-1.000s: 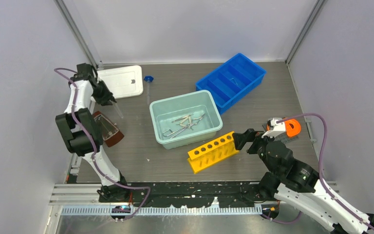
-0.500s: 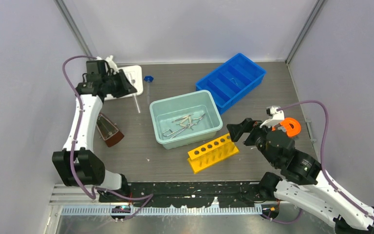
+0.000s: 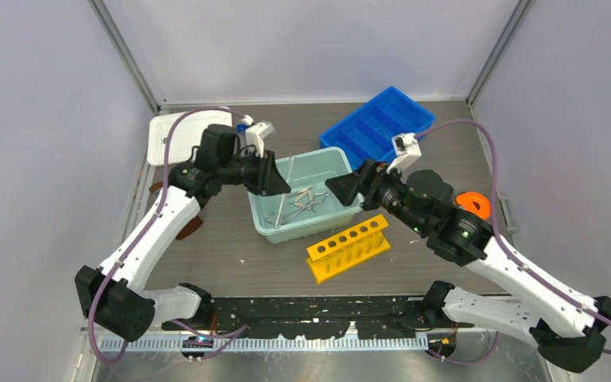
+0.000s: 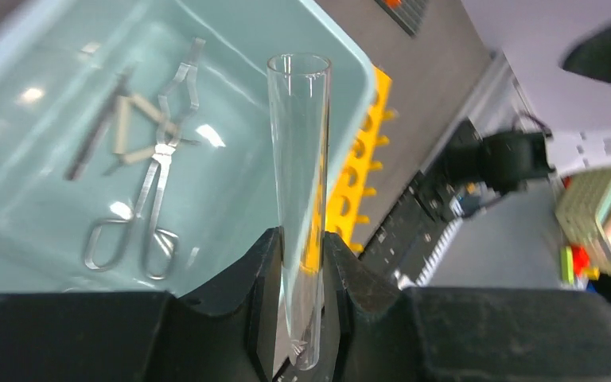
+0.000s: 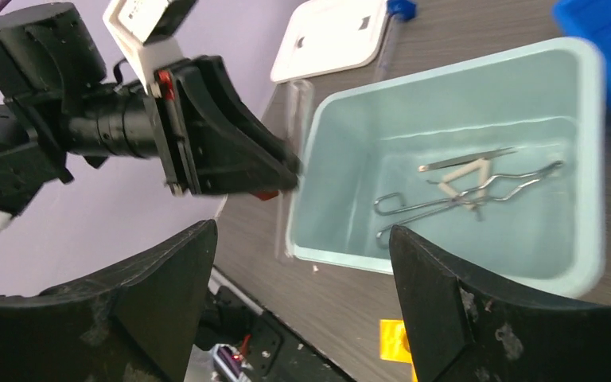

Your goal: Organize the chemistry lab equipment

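Note:
My left gripper is shut on a clear uncapped glass tube and holds it over the left edge of the pale teal tub. The tube also shows in the right wrist view. Silvery tongs and a wire triangle lie in the tub, as both wrist views show. A slim tube with a blue cap lies on the table behind the tub; its cap peeks past the left arm. My right gripper is open and empty at the tub's right side, jaws wide apart.
A yellow tube rack lies in front of the tub. A blue divided tray stands at the back right. A white lid lies at the back left. An orange piece sits at the right, a brown object at the left.
My left arm swung from the back left corner to the tub's left edge, carrying the clear tube. My right arm reached forward and left from near the rack to the tub's right side.

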{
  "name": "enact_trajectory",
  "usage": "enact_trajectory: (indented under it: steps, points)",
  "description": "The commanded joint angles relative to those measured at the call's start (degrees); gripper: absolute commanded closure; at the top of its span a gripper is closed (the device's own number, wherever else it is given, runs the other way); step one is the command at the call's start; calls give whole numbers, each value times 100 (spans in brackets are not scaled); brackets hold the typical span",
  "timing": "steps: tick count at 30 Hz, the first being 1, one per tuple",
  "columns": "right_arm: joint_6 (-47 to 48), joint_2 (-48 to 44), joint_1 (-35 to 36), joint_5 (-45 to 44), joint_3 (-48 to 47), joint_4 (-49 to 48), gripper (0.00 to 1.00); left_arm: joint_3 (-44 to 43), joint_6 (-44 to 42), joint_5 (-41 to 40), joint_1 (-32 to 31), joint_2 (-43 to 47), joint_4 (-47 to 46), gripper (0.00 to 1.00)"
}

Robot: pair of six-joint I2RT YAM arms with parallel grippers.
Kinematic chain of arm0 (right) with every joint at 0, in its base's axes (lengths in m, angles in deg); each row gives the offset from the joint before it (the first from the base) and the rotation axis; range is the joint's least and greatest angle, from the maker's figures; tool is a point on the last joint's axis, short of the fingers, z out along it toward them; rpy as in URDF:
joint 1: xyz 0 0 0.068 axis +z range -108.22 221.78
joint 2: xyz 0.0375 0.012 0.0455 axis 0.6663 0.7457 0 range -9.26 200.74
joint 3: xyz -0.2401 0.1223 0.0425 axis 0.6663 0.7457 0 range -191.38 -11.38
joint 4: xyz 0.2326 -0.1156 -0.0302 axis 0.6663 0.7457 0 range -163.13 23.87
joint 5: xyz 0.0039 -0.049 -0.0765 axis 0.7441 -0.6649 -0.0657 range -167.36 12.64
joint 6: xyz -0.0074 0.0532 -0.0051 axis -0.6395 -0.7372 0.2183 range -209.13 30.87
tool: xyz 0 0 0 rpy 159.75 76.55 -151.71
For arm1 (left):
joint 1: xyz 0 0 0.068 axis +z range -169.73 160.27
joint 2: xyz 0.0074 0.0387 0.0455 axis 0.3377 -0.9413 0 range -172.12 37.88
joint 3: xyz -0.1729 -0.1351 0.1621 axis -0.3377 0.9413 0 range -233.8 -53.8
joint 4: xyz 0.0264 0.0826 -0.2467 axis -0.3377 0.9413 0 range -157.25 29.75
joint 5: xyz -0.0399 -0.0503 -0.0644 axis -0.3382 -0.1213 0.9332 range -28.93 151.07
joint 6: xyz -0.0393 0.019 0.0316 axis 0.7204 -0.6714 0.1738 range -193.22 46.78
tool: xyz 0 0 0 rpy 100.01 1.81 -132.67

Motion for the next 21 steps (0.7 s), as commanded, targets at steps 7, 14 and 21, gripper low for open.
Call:
enact_trajectory:
  steps: [7,14,21]
  points:
    - [-815,1235,31,1041,-388,-1030,31,352,-531,436,-789,231,-76,81]
    - [-1047,1484,25,1068,-150,-1564,39,572,-674,599,-844,484,-103,80]
    - [-1235,1707,32,756,-165,-1631,46,621,-608,769,-970,489,-156,80]
